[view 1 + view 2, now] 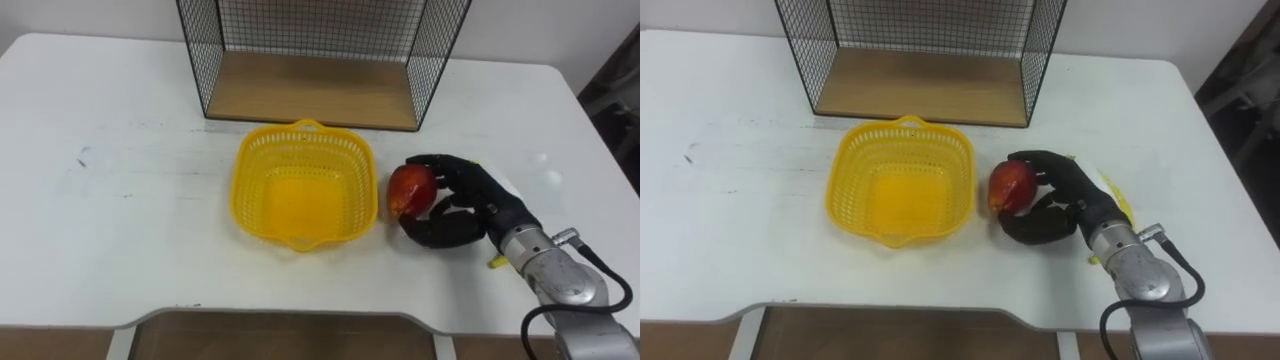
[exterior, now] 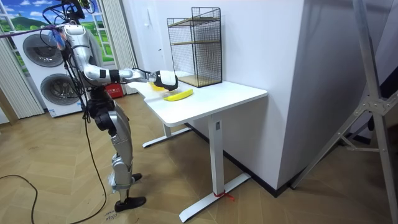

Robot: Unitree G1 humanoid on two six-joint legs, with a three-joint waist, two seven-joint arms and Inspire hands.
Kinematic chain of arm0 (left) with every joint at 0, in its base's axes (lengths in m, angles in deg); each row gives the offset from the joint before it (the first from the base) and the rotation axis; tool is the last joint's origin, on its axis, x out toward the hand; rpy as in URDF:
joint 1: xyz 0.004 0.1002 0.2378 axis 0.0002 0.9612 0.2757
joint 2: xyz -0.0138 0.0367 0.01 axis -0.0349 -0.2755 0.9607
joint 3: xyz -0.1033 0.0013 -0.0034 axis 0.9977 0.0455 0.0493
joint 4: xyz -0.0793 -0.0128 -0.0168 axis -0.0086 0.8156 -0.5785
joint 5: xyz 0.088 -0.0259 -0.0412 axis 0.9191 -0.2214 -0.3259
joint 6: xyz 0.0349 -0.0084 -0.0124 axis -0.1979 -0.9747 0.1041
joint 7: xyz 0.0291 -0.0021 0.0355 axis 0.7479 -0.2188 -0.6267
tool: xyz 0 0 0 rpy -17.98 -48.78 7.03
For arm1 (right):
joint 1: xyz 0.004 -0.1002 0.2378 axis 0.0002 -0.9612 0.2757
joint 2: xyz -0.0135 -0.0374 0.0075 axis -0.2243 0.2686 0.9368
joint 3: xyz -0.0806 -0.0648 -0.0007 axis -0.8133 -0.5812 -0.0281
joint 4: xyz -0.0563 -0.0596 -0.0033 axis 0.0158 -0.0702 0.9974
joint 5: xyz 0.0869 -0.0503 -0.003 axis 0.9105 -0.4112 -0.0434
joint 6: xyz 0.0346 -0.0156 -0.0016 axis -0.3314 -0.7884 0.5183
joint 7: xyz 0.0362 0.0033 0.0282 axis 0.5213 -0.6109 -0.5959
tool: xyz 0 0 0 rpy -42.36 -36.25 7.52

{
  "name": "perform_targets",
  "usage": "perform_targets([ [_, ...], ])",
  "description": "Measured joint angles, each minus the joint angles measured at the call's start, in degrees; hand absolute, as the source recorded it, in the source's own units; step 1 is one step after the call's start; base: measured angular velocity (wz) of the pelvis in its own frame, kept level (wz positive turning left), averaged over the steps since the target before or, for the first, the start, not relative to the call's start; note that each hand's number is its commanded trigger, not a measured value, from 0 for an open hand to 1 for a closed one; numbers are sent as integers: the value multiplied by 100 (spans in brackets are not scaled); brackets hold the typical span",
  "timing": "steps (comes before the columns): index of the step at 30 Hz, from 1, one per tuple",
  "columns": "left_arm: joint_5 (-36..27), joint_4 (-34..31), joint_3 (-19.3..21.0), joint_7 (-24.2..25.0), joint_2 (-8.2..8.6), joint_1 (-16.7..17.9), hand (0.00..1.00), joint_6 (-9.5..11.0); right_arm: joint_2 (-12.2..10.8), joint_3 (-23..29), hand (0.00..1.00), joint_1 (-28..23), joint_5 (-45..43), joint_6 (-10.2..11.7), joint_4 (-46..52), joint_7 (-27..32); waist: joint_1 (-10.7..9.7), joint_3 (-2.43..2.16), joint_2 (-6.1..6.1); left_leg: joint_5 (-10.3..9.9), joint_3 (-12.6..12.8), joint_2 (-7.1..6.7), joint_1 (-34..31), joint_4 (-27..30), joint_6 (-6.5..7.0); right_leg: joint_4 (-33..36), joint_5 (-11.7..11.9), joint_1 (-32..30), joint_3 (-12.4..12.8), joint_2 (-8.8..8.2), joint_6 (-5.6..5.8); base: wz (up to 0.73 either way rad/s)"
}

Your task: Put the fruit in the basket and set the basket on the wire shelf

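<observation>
Red-orange fruit (image 1: 410, 190) sits on the white table (image 1: 120, 200), just right of the yellow basket (image 1: 243, 160), outside it. Right hand (image 1: 468, 203) grips it: fingers curled over the top, thumb beneath. Basket holds nothing. Wire shelf (image 1: 310, 90) stands just behind the basket. Robot stands at the table's edge, right arm extended.

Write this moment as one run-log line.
right hand: shut on fruit | basket: empty, beside fruit | wire shelf: behind basket
</observation>
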Motion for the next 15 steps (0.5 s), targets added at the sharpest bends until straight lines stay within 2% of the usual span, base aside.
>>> perform_targets([
  [15,12,-7,1,3,1,24,0,35,9,53,100,70,-1,69,17,112,-8,9,9,0,19,2,1,-30,0,-6,1,-51,22,1,-1,0],
])
